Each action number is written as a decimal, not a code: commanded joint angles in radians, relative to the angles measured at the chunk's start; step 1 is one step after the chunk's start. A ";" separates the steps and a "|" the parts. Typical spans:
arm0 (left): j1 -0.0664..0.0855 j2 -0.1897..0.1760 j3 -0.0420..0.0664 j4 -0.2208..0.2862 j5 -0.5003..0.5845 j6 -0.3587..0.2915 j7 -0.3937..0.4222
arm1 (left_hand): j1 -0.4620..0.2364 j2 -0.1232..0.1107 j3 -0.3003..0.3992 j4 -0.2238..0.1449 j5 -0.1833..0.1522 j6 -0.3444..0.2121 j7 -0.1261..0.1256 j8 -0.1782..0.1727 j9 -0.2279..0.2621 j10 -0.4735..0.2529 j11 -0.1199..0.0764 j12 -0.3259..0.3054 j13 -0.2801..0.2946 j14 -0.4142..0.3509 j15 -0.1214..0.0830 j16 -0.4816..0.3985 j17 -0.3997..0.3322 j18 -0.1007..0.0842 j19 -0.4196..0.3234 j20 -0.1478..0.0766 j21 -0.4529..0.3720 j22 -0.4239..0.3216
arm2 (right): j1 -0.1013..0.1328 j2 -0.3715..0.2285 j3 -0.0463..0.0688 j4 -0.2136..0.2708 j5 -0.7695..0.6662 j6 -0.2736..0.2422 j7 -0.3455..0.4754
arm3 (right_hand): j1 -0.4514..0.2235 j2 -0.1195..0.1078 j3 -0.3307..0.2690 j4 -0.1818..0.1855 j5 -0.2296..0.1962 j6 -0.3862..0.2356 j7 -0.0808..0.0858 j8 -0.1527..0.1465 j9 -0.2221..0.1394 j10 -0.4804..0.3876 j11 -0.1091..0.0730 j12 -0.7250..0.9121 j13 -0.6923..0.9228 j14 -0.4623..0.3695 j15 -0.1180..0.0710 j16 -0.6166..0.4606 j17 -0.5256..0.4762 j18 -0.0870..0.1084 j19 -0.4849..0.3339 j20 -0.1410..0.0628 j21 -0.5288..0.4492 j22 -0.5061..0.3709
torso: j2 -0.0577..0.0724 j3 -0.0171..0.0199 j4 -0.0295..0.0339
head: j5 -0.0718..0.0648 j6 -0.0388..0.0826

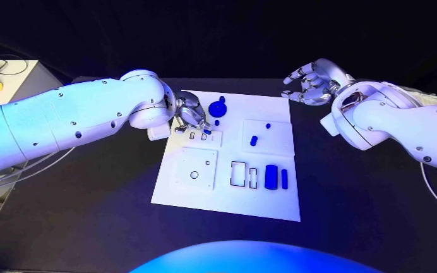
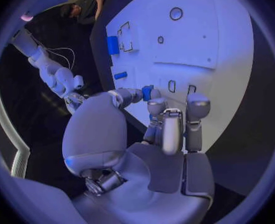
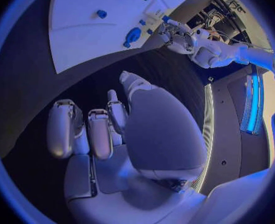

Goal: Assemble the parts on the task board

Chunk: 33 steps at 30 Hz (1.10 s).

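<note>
The white task board (image 1: 232,188) lies mid-table. My left hand (image 1: 189,116) hovers over its far left corner and pinches a small blue part (image 2: 147,92) between thumb and a finger, close to two small rectangular slots (image 2: 172,86). That part (image 1: 208,131) sits at the fingertips in the head view. A round blue part with a stem (image 1: 218,107) stands beside the hand. Two small blue parts (image 1: 254,139) rest on the right-hand plate, and a large blue block (image 1: 270,176) and a thin blue bar (image 1: 285,178) stand near the front. My right hand (image 1: 314,82) floats off the board's far right corner, fingers apart and holding nothing.
A raised square plate with a round hole (image 1: 195,174) occupies the board's front left. Rectangular slot outlines (image 1: 239,173) sit beside the large block. Black table (image 1: 355,184) surrounds the board. My left hand (image 3: 175,35) and the board (image 3: 87,30) also appear in the right wrist view.
</note>
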 commanded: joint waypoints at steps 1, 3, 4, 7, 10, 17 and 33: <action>-0.005 -0.006 0.000 0.008 -0.065 -0.045 0.013 | -0.009 -0.003 0.223 -0.229 0.008 0.025 -0.015 0.000 0.000 0.007 -0.001 0.007 0.005 0.064 -0.008 0.006 0.097 -0.007 0.007 -0.002 0.006 0.005 | -0.001 -0.001 0.000 0.000 -0.003 0.011 0.004 | -0.005 -0.001 0.006 0.000 0.004 -0.005 0.000 0.004 0.002 -0.006 0.003 -0.003 0.012 0.054 -0.007 -0.005 0.098 0.018 -0.006 -0.001 -0.006 0.111 | -0.002 0.0011 0.0031 | 0.001 -0.001; -0.008 -0.009 -0.001 0.011 -0.078 -0.051 0.013 | -0.009 -0.002 0.223 -0.230 0.010 0.026 -0.015 0.000 0.000 0.009 -0.001 0.007 0.007 0.064 -0.009 0.006 0.098 -0.007 0.009 -0.002 0.007 0.007 | -0.001 -0.001 0.000 -0.001 -0.003 0.011 0.004 | -0.005 -0.001 0.006 0.000 0.004 -0.005 0.000 0.004 0.002 -0.006 0.003 -0.003 0.012 0.054 -0.007 -0.005 0.098 0.018 -0.006 -0.001 -0.006 0.111 | -0.003 0.0022 0.0046 | 0.001 -0.002; -0.009 -0.010 -0.001 0.011 -0.086 -0.054 0.013 | -0.009 -0.002 0.223 -0.230 0.010 0.026 -0.015 0.000 0.000 0.009 -0.001 0.007 0.007 0.064 -0.009 0.006 0.098 -0.007 0.009 -0.002 0.007 0.007 | -0.001 -0.001 0.000 -0.001 -0.003 0.011 0.004 | -0.005 -0.001 0.006 0.000 0.004 -0.005 0.000 0.004 0.002 -0.006 0.003 -0.003 0.012 0.054 -0.007 -0.005 0.098 0.018 -0.006 -0.001 -0.006 0.111 | -0.004 0.0026 0.0051 | 0.001 -0.003; -0.014 -0.010 -0.002 0.012 -0.107 -0.057 0.012 | -0.009 -0.002 0.223 -0.231 0.012 0.027 -0.015 0.000 0.001 0.009 -0.001 0.007 0.007 0.064 -0.009 0.005 0.097 -0.007 0.009 -0.002 0.007 0.007 | -0.001 -0.001 0.000 -0.001 -0.003 0.011 0.004 | -0.005 -0.001 0.006 0.000 0.004 -0.005 0.000 0.004 0.002 -0.006 0.003 -0.003 0.012 0.054 -0.007 -0.005 0.098 0.018 -0.006 -0.001 -0.006 0.111 | -0.006 0.0030 0.0059 | 0.002 -0.005; -0.020 -0.007 -0.004 0.011 -0.127 -0.058 0.012 | -0.009 -0.003 0.223 -0.232 0.013 0.027 -0.016 0.000 0.001 0.009 -0.001 0.007 0.007 0.064 -0.009 0.006 0.097 -0.007 0.009 -0.002 0.008 0.008 | -0.001 -0.001 0.000 -0.002 -0.003 0.011 0.004 | -0.005 -0.001 0.006 0.000 0.004 -0.005 0.000 0.004 0.002 -0.006 0.003 -0.003 0.012 0.054 -0.007 -0.005 0.098 0.018 -0.006 -0.001 -0.006 0.111 | -0.007 0.0041 0.0059 | 0.002 -0.007; -0.036 0.006 -0.005 0.005 -0.165 -0.054 0.011 | -0.008 -0.003 0.224 -0.234 0.014 0.028 -0.016 -0.001 0.001 0.010 -0.002 0.007 0.007 0.064 -0.010 0.005 0.096 -0.007 0.010 -0.003 0.008 0.008 | -0.002 -0.001 0.000 -0.002 -0.003 0.011 0.005 | -0.005 -0.001 0.006 0.000 0.004 -0.005 0.000 0.004 0.002 -0.006 0.003 -0.003 0.012 0.054 -0.007 -0.005 0.098 0.018 -0.006 -0.001 -0.006 0.111 | -0.005 0.0036 0.0033 | 0.005 -0.005; -0.046 0.029 -0.006 -0.014 -0.191 -0.026 0.008 | -0.007 -0.001 0.225 -0.237 0.016 0.029 -0.016 -0.002 0.001 0.007 -0.002 0.003 0.001 0.064 -0.010 0.005 0.096 -0.008 0.012 -0.003 0.010 0.013 | -0.004 -0.001 0.000 -0.002 -0.003 0.013 0.005 | -0.008 -0.001 0.009 -0.001 0.005 -0.009 0.001 0.005 0.001 -0.007 0.003 -0.004 0.011 0.054 -0.007 -0.006 0.098 0.018 -0.006 -0.001 -0.007 0.111 | -0.002 0.0020 0.0039 | 0.001 -0.008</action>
